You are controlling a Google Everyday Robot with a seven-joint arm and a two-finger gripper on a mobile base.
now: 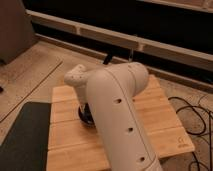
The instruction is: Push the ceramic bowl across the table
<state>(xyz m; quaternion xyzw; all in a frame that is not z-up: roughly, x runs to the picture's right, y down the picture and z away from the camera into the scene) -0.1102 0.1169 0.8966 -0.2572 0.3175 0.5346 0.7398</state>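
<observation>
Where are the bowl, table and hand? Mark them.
bowl [84, 116], camera view, visible left rim.
table [161, 116], camera view, bare right slats.
hand [83, 105], camera view, lower end at the bowl, mostly behind the arm.

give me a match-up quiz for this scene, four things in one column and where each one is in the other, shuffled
Things:
1. ceramic bowl
2. dark grey mat
3. black cables
4. gripper

Places:
a. on the floor, picture's right of the table
b. down at the bowl, mostly hidden by the white arm
c. on the table's left part, half hidden behind the arm
d. beside the table, picture's left

Pairs: 1-c, 2-d, 3-a, 4-b
</observation>
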